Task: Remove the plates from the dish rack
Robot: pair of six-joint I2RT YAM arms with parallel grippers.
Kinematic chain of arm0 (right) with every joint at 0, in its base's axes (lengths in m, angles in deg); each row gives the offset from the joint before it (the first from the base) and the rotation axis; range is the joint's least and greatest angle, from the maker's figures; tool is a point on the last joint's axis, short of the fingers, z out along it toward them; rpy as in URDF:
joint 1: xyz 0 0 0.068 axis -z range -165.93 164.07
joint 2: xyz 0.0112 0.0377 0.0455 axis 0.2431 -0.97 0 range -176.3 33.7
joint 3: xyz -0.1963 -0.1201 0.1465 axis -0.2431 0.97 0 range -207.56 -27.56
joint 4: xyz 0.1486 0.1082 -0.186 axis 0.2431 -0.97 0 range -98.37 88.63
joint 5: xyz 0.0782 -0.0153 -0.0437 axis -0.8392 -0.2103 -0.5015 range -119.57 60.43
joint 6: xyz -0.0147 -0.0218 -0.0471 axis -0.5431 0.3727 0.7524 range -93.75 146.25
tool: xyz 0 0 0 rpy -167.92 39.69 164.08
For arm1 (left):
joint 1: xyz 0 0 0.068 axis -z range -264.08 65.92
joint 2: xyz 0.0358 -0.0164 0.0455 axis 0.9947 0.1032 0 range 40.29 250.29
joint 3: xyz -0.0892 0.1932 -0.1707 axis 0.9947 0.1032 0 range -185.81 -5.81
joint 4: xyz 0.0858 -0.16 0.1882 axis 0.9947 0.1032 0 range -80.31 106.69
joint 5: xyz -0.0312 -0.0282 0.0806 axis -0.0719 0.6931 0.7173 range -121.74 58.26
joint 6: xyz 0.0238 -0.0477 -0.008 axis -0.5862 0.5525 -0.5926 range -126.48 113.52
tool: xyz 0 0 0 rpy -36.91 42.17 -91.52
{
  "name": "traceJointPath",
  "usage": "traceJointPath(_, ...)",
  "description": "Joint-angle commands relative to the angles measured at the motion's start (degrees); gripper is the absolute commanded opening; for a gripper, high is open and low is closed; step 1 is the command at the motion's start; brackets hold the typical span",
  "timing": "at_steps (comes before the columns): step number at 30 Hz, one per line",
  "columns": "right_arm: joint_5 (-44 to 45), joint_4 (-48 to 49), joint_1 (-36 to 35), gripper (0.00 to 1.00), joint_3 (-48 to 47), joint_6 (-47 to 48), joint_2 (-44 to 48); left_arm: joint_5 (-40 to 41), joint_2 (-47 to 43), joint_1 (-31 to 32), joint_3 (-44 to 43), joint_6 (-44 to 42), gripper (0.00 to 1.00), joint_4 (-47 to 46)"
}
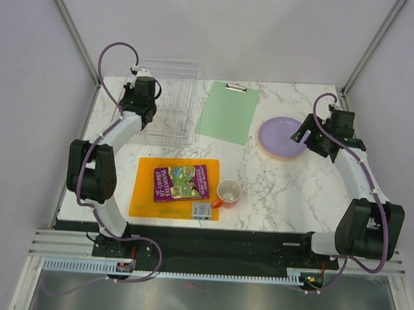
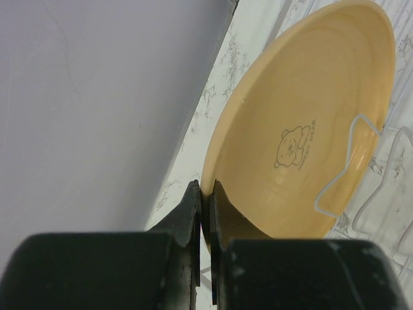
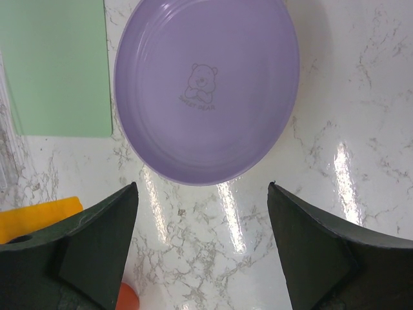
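Note:
In the left wrist view my left gripper (image 2: 206, 194) is shut on the rim of a yellow-orange plate (image 2: 303, 129). The plate stands on edge against a thin wire (image 2: 348, 161) of the clear dish rack (image 1: 171, 101). In the top view this gripper (image 1: 141, 79) is at the rack's far left corner and the yellow plate is hidden by the arm. A lilac plate (image 1: 283, 135) lies flat on the table at the right, with a pinkish rim showing under it. My right gripper (image 1: 304, 134) is open and empty at its right edge. In the right wrist view the lilac plate (image 3: 206, 90) lies just beyond the open right gripper (image 3: 203, 194).
A green clipboard (image 1: 228, 112) lies between the rack and the lilac plate. An orange cutting board (image 1: 142, 193) near the front carries a book (image 1: 181, 183) and a small grey item (image 1: 202, 210). A small orange cup (image 1: 228, 192) stands at its right edge.

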Motion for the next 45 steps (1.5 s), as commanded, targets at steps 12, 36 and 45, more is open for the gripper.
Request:
traceJointPath(12,-1.3,1.3,-0.3,0.88,0.2,0.9,0.4,15.4,-2.4,6.3,-1.9,-20.1,0.02,-19.4)
traceJointPath(36,3.9,-3.0,-4.1,0.88,-3.3,2.0,9.0,7.4,-19.0,18.2,-7.6,-2.1,0.02,10.9)
traceJointPath(45,-2.1,-3.2,-6.3,0.89,-5.8,1.9,13.8,-16.0,-25.2,21.0,-6.9,17.6,0.02,20.9)
